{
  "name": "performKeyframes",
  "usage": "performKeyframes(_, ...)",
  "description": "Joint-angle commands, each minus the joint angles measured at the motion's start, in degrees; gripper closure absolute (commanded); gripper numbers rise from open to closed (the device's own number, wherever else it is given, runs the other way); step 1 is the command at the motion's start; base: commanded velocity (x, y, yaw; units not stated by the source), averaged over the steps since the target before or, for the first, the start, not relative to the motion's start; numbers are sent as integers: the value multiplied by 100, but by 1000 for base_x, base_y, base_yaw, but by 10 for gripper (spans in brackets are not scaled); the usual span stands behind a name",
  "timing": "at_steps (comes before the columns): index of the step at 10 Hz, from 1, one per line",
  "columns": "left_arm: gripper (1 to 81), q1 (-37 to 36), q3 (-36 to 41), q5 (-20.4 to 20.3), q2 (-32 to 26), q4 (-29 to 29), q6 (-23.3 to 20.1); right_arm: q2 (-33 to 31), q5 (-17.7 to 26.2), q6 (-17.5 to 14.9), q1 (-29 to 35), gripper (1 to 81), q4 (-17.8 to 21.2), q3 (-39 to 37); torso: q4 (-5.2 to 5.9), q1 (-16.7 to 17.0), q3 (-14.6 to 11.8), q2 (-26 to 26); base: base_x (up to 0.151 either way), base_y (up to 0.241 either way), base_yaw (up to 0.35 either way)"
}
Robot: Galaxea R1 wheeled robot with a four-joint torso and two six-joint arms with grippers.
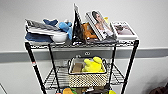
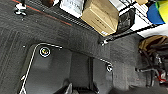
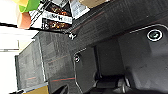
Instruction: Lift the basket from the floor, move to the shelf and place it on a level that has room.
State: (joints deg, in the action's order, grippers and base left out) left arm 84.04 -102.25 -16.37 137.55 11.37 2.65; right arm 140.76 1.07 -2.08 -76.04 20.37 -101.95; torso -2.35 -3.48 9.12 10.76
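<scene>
I see basket (image 1: 87,72) sitting on shelf (image 1: 130,60) middle level (image 1: 53,77), placement looks done; tool state: can't tell.

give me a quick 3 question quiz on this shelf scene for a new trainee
1. True or false: the small cream woven basket with white cloth lining sits on a silvery wire-grid tier of the tall black-poled wire rack.
2. What lies inside the basket? A) a yellow plush toy B) a white bowl C) a stack of books
3. Fill in: the white bowl stands on the ___ tier seen in the head view, beside the books.

Key: 1 true; 2 A; 3 top
</scene>
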Motion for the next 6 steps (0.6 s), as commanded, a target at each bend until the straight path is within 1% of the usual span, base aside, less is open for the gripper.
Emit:
performKeyframes(1,10,-50,-943,275,658,-144,-45,533,367,-29,-3,10,-376,-866,0,0,0,0,0,0,0)
performKeyframes(4,10,29,-1971,336,1415,-171,-36,1244,385,-38,-197,10,-402,-2062,0,2,0,2,0,0,0)
performKeyframes(6,10,73,-2554,345,1768,-162,-27,1519,394,-29,-241,10,-429,-2557,0,2,-2,2,0,0,0)
